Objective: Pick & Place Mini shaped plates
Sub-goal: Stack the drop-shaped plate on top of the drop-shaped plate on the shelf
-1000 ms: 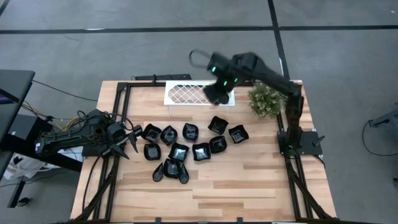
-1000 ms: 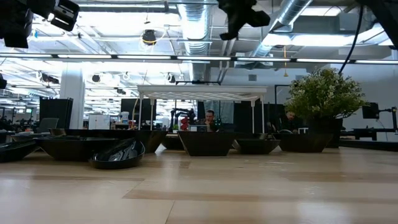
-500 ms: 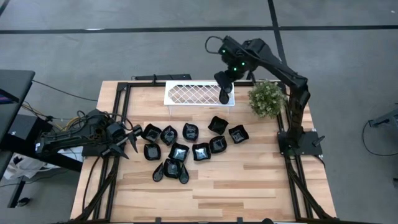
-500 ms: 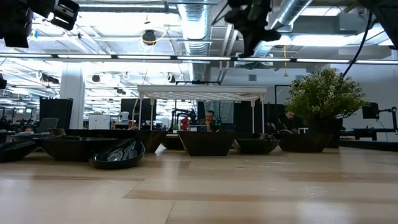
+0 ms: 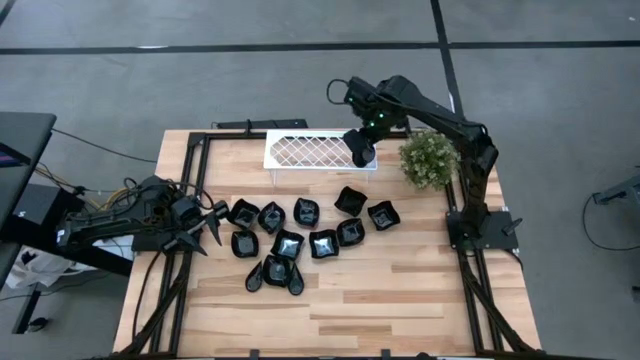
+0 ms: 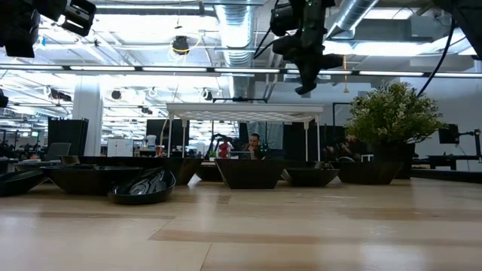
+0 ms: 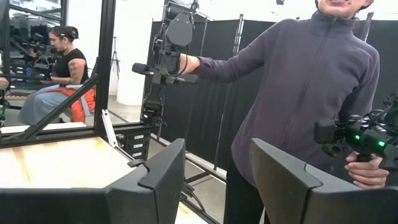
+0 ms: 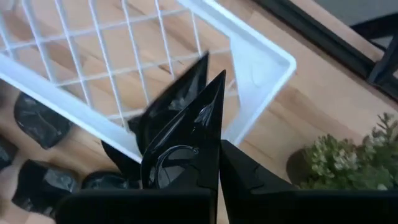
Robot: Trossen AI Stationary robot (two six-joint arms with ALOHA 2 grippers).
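Several glossy black mini shaped plates (image 5: 300,240) lie in a cluster on the wooden table's middle. One more black plate (image 8: 183,134) is between the fingers of my right gripper (image 5: 360,153), which hangs pointing down over the right end of the white lattice tray (image 5: 310,150) at the far edge. In the low view that gripper (image 6: 305,64) is well above the tray's top (image 6: 241,110). My left gripper (image 5: 207,230) waits at the table's left edge, level and open, with nothing between its fingers (image 7: 163,177). My right gripper pinches the plate by its rim (image 8: 186,177) between the two fingers, coming from above and pointing down. The plate stands on edge in the hold, its pointed end (image 8: 214,81) reaching past the fingertips toward the tray, lifted clear of everything.
A green plant (image 5: 428,160) stands at the far right, close beside the tray's right end. Black frame rails (image 5: 470,270) run along the table's sides. A person in a grey zip top (image 7: 311,93) stands beyond the table. Bare wood lies along the near edge (image 5: 350,320).
My right gripper has sunk toward the tray's right end with the plate, drifting a little toward the table's right edge and tipping steeper downward. It stays shut on the plate.
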